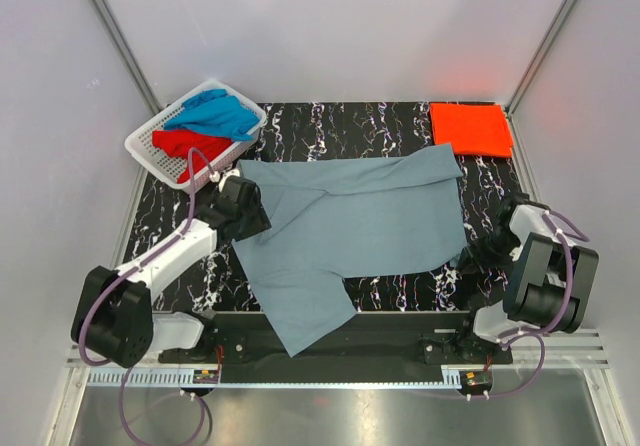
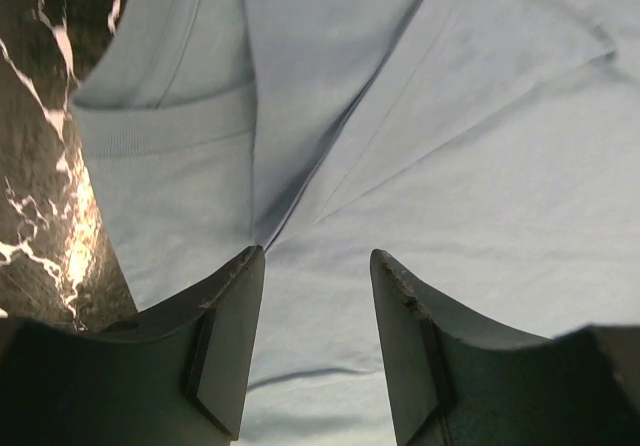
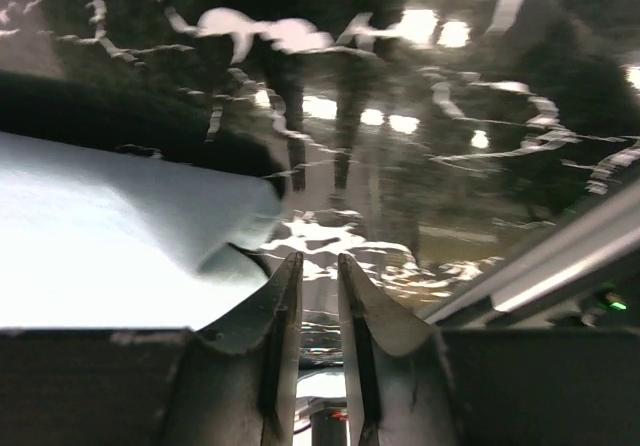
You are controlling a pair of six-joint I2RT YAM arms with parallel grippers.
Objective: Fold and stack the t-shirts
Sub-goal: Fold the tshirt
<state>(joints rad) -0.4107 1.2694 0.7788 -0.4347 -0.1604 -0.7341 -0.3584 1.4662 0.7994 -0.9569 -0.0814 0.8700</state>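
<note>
The dull grey-blue t-shirt (image 1: 350, 226) lies spread on the black marbled table (image 1: 330, 126), one part hanging over the near edge. My left gripper (image 1: 255, 211) is open and empty just above its left side near the collar; the left wrist view shows the gripper (image 2: 315, 256) over creased cloth (image 2: 480, 166). My right gripper (image 1: 472, 258) sits low at the shirt's near right corner. In the right wrist view this gripper (image 3: 318, 258) has a narrow gap with nothing in it, and the shirt's edge (image 3: 100, 236) lies beside its left finger. The orange-red shirt (image 1: 470, 128) lies folded at the back right.
A white slotted basket (image 1: 143, 152) at the back left holds the bright blue shirt (image 1: 212, 116) and the red shirt (image 1: 190, 144). White walls close in the table on three sides. A metal rail (image 3: 540, 276) runs along the near edge.
</note>
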